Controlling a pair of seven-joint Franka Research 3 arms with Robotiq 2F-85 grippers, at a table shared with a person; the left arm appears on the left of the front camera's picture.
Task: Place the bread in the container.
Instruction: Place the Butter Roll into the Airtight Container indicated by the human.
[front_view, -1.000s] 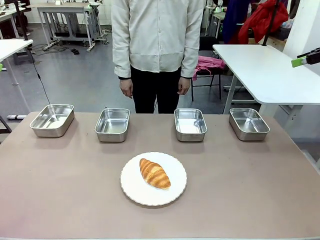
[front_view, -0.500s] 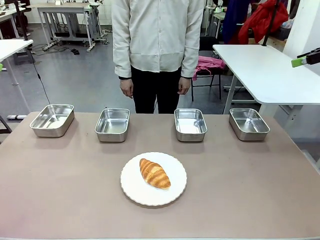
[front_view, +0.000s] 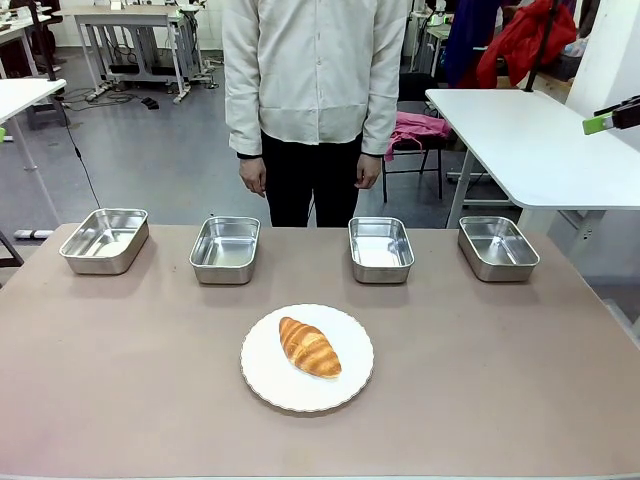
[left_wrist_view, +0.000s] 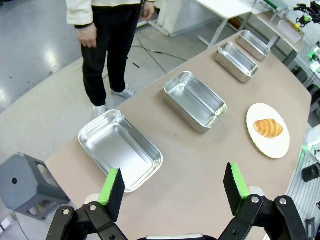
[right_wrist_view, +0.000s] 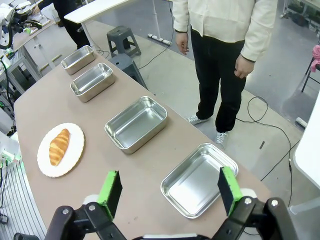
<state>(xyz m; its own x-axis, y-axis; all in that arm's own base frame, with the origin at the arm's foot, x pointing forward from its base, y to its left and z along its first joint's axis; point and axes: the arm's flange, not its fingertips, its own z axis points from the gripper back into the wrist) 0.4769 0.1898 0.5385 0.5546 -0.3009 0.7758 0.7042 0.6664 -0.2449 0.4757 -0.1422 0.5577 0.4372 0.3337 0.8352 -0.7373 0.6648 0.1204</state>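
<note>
Brown table (front_view: 120, 380) up front, grey workshop floor and white benches behind. Person (front_view: 315, 70) stands at the far edge, centred, both arms hanging, hands off the table.

Four look-alike steel trays sit in a row along the far side, all empty: leftmost tray (front_view: 104, 240), second tray (front_view: 225, 249), third tray (front_view: 381, 249), rightmost tray (front_view: 498, 247). Gaps between them, none touching. Can't tell which one is the target container.

Bread (front_view: 309, 347) lies on the white plate (front_view: 275, 375), near side of the table, roughly centred, in front of the gap between second and third trays. It sits slightly diagonal, inside the plate rim, well apart from every tray.

Left gripper (left_wrist_view: 173, 172): jaws spread wide, nothing between the green pads, held above the table's left end. Leftmost tray sits just beyond its fingers in the left wrist view; bread shows farther off on the plate.

Right gripper (right_wrist_view: 168, 175): same state, jaws wide, empty, above the right end, with the rightmost tray just beyond the pads. Neither gripper touches anything.
</note>
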